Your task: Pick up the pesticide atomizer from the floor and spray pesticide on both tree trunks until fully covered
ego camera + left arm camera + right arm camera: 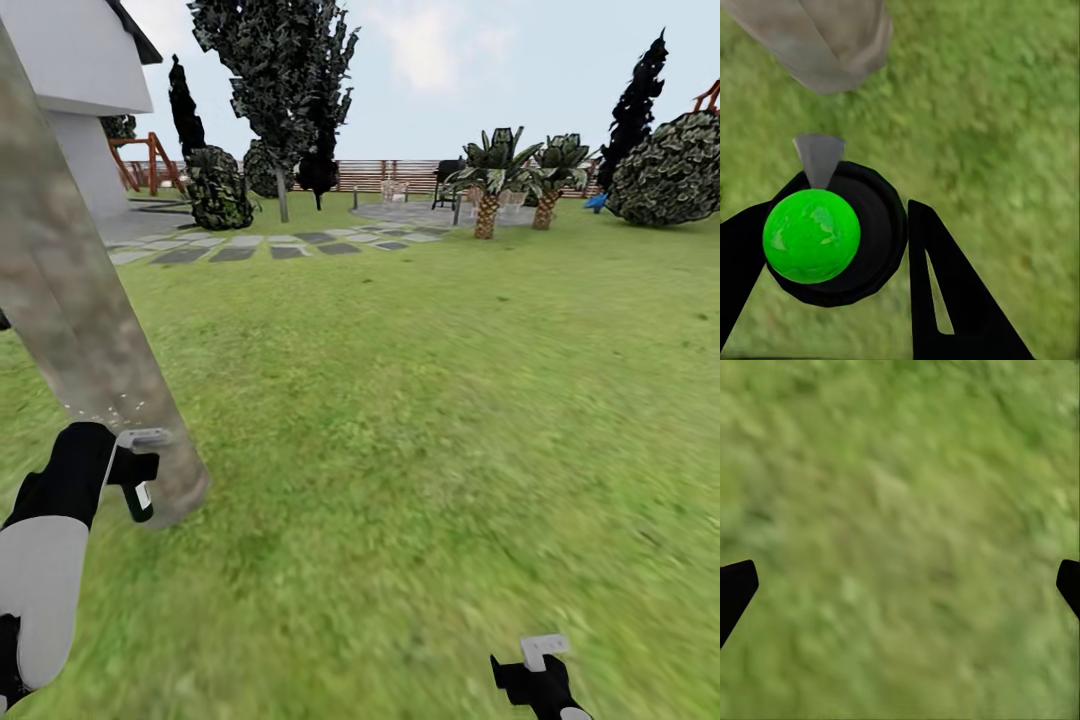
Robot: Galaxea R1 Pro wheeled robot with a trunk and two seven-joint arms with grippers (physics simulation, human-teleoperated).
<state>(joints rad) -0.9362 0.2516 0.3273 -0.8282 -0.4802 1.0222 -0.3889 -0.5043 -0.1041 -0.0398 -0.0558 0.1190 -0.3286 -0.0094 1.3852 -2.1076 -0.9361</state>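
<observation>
White-and-black left arm, black fingers

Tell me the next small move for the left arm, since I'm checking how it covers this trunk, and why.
Probably raise the left gripper a little, nozzle kept toward the tree trunk. It holds the pesticide atomizer beside the trunk's base, with spray specks just above it, and much trunk rises above that spot.
</observation>
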